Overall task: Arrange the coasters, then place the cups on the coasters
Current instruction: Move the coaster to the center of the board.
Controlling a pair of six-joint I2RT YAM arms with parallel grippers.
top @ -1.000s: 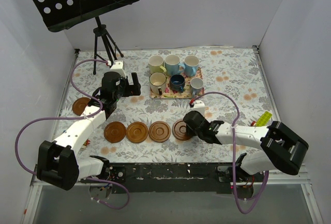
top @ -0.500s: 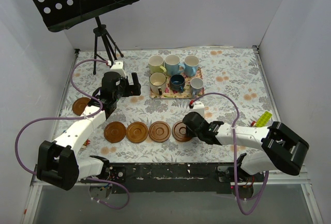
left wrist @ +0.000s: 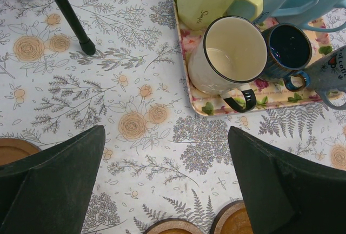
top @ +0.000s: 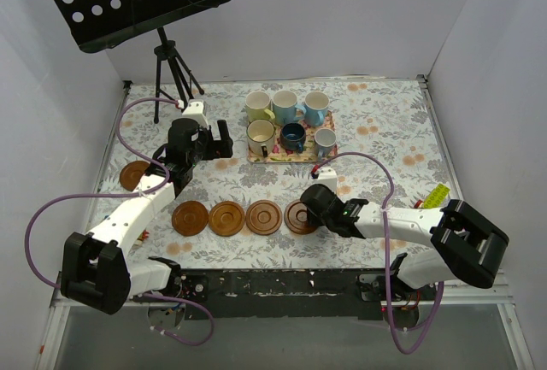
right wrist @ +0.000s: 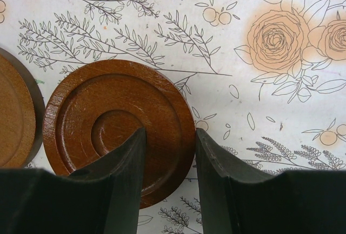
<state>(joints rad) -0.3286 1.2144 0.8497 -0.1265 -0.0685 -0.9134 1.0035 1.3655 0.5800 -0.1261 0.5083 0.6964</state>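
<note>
Four coasters lie in a row near the front [top: 190, 217], [top: 226, 218], [top: 264, 217], [top: 300, 216]; a fifth [top: 132, 175] lies apart at the left. My right gripper [top: 311, 206] is low over the rightmost coaster [right wrist: 108, 126], closed on its rim: one finger [right wrist: 127, 164] is above the disc and the other [right wrist: 216, 164] just off its right edge. The cups [top: 291, 122] stand on the floral tray [top: 282, 158]. The cream cup [left wrist: 232, 55] is nearest my left gripper [left wrist: 166, 136], which hovers open and empty over bare cloth.
A music stand's tripod [top: 167, 62] stands at the back left, one foot [left wrist: 86, 45] near the tray [left wrist: 213, 109]. A small yellow-green object [top: 437, 195] lies at the right edge. White walls close in three sides.
My right gripper has crept slightly left at the rightmost coaster. The left arm has not moved.
</note>
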